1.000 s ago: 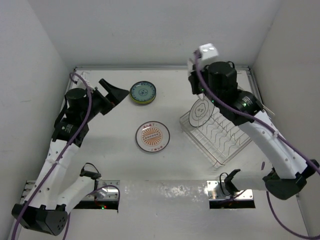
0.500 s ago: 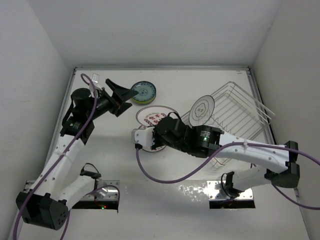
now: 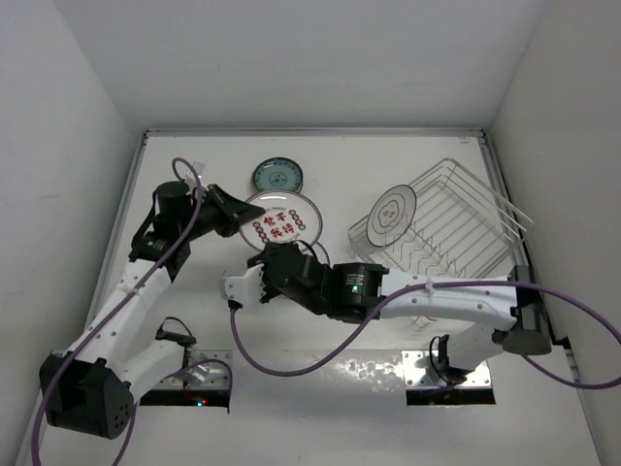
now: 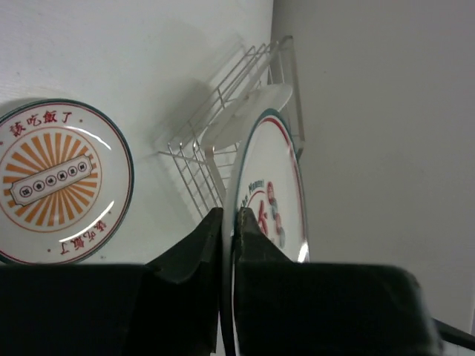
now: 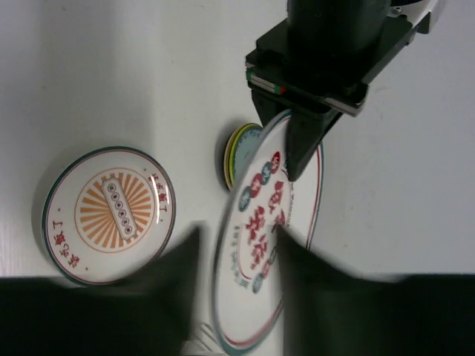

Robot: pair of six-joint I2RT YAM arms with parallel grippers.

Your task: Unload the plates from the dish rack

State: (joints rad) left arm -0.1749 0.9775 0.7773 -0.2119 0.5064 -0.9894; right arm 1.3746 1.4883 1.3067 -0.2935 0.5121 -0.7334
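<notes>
Left claw [image 4: 230, 216] was pressed together on the rim of a red-lettered white plate [image 3: 277, 221], held tilted in the air. The right claw [image 5: 236, 252] was spread, its fingers either side of that plate's lower edge. Already out: a sunburst plate [image 5: 109, 215] lay flat below the left claw and a small stack [image 3: 279, 177] sat just beyond it. Left to do, as I judged: set down the held plate and fetch the one black-lined plate [image 3: 393, 214] that stood upright in the rack [image 3: 466, 228], well apart from both claws.

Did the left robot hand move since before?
Yes. The left fingers slid toward the near edge and a bit right: they were level with the small blue plate, now nearer than it, gripping a red-lettered plate.
</notes>
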